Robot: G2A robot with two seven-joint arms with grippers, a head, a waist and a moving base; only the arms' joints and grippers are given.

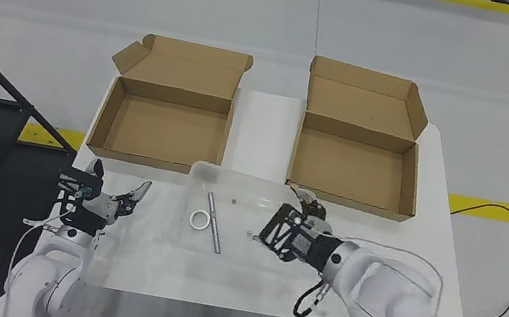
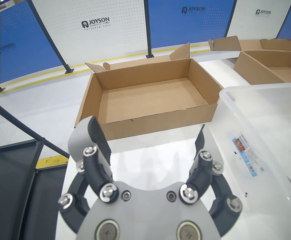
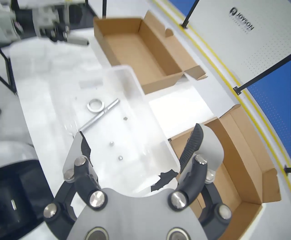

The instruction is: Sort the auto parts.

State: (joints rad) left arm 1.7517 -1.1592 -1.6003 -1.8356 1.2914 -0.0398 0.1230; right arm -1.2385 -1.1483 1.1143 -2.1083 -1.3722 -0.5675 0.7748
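In the bin [image 1: 232, 171] lie a rod [image 3: 100, 114] and, just beside it, a ring [image 3: 95, 106] (steel by the look: stiff, slick, probably light). Mid-shaft seems best for the rod, across the rim for the ring. The right pincer [image 3: 138, 134] over the bin and the left pincer [image 2: 147, 125] beside it are both spread.

Bare table [image 1: 265, 125] runs between left box [image 1: 157, 132] and right box [image 1: 349, 166], behind the open-topped bin [image 1: 243, 197]
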